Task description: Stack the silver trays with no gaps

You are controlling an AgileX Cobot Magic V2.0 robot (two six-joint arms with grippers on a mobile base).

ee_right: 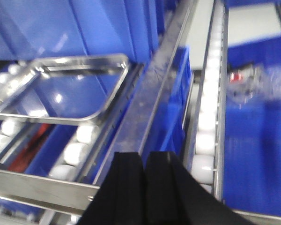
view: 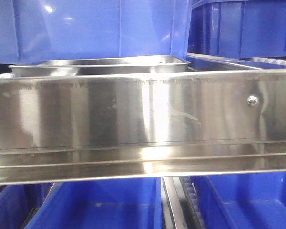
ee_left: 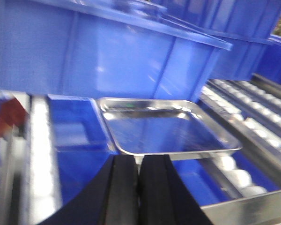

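Though near the silver tray [ee_left: 168, 124], left fingers [ee_left: 124, 187] and right fingers [ee_right: 129, 187] both tight together, empty.

Big shiny steel rail [view: 133, 119] across the middle, one screw [view: 252, 100] far right. Blue bins [view: 100, 28] above and below. White rollers [ee_right: 207, 117] lining the right-wrist view.
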